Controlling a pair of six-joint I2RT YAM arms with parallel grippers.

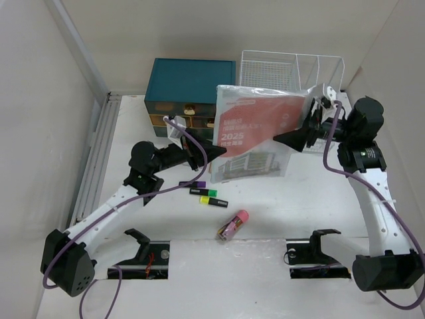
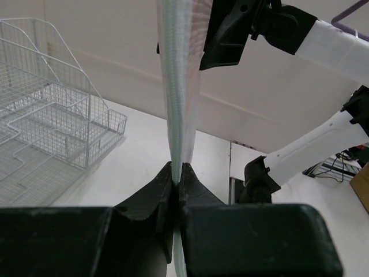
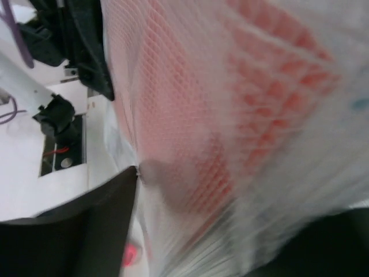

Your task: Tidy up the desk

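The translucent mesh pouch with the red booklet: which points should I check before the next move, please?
1. Left end effector shut on the translucent mesh pouch edge: ok.
2. Right end effector closed on the pouch: cannot tell; its wrist view is blurred.
3. Pouch lifted off the white desk: ok.
4. Pouch inside the white wire basket: not ok.
5. Three highlighters and pink tube lying apart from the pouch: ok.

Flat white rectangular desk (image 1: 279, 212), grey metal rail (image 1: 98, 156) on left edge. Back: teal drawer cabinet (image 1: 189, 83), white wire basket (image 1: 292, 70). Centre: three black highlighter pens (image 1: 204, 193). Nearer front: pink-capped tube (image 1: 232, 225)
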